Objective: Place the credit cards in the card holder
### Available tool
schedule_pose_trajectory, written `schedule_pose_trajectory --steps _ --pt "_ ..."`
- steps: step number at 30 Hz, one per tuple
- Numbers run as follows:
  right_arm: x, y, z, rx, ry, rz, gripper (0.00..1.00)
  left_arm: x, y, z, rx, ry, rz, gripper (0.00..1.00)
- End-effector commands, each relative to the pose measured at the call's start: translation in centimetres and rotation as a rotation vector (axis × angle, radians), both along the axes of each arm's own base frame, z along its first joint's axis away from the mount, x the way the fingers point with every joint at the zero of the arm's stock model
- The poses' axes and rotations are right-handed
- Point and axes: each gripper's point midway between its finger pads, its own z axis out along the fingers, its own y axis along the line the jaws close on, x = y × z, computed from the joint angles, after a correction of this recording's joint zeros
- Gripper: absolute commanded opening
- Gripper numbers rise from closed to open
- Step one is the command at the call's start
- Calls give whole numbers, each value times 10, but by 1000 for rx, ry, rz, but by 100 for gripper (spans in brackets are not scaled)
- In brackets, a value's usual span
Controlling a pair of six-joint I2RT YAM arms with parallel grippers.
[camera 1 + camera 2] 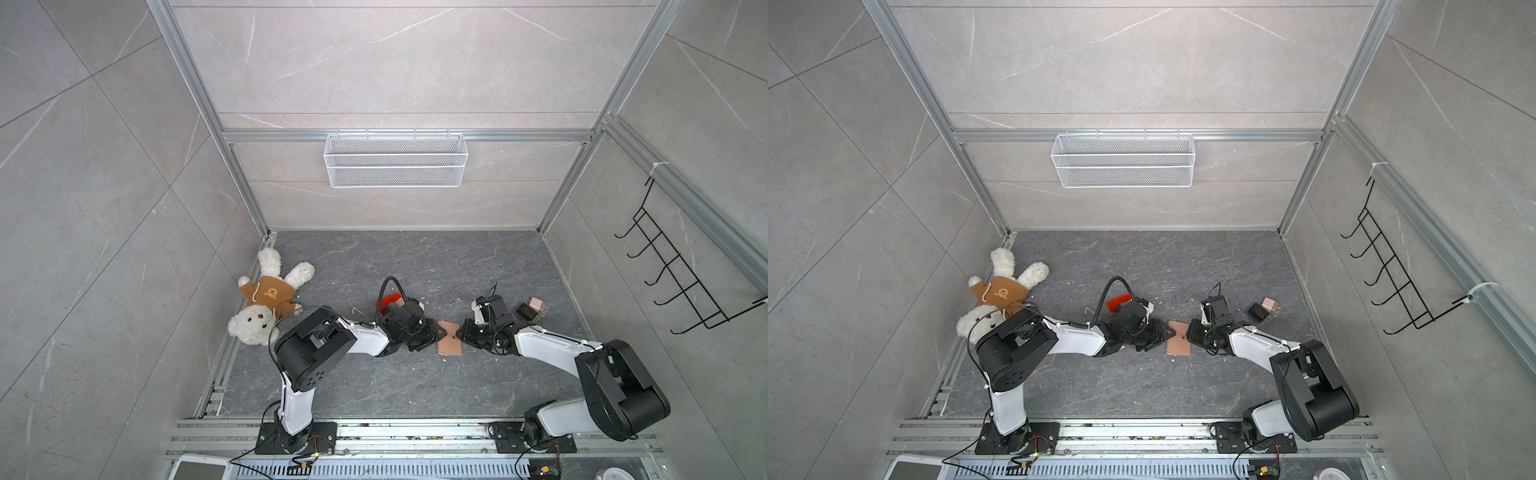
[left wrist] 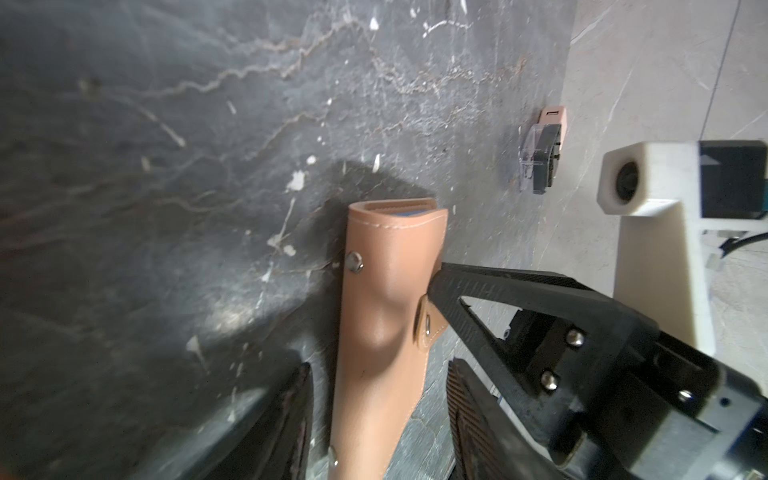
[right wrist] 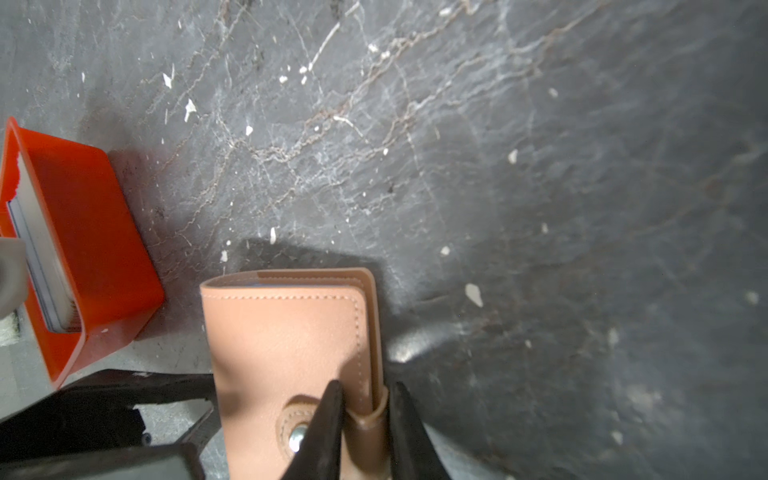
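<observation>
The pinkish-tan card holder [image 1: 449,341] [image 1: 1178,344] lies shut on the dark floor between the two arms. My right gripper [image 3: 366,388] [image 1: 460,332] is shut on the holder's [image 3: 286,340] edge, pinching the strap by the metal snap. My left gripper [image 2: 379,370] [image 1: 439,332] is open; the holder [image 2: 386,316] stands between its fingers with floor showing on one side. The right arm's black finger [image 2: 498,286] presses on the holder's snap tab. Thin pale credit cards [image 3: 41,257] stand on edge in an orange-red tray [image 3: 95,232].
The orange-red tray [image 1: 388,300] sits behind the left wrist. A black-and-pink block pair [image 1: 532,309] [image 2: 544,153] lies behind the right gripper. A teddy bear [image 1: 266,307] rests in the left corner. A white wire basket [image 1: 395,160] and a black hook rack [image 1: 681,274] hang on the walls.
</observation>
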Motion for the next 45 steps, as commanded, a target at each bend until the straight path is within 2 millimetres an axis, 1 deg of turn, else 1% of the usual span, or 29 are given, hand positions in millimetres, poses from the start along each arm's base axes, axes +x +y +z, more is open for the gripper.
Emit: schedule_pose_trajectory --steps 1,8,12,17,26,29,35,39,45 --pt "-19 -8 -15 -29 68 -15 22 -8 -1 -4 15 0 -47 54" --pt "-23 -8 -20 -23 77 -13 22 -10 -12 4 -29 -25 -88 52" --pt "-23 -6 -19 -2 73 -17 22 -12 -18 8 -49 -31 -115 52" --pt "-24 -7 -19 -7 70 -21 22 -12 -22 13 -76 -48 -119 50" --pt "-24 -9 -18 -8 65 -27 22 -11 -26 36 -154 -107 -137 44" --pt "-24 -8 -17 -8 61 -27 22 -12 -26 40 -166 -120 -140 41" --pt "-25 -9 -15 -6 57 -34 23 -12 -27 40 -172 -124 -144 32" --pt "-25 -10 -11 -9 48 -34 23 -11 -28 42 -178 -133 -143 27" --pt "-22 -10 0 -5 27 -31 23 -12 -27 44 -169 -157 -146 19"
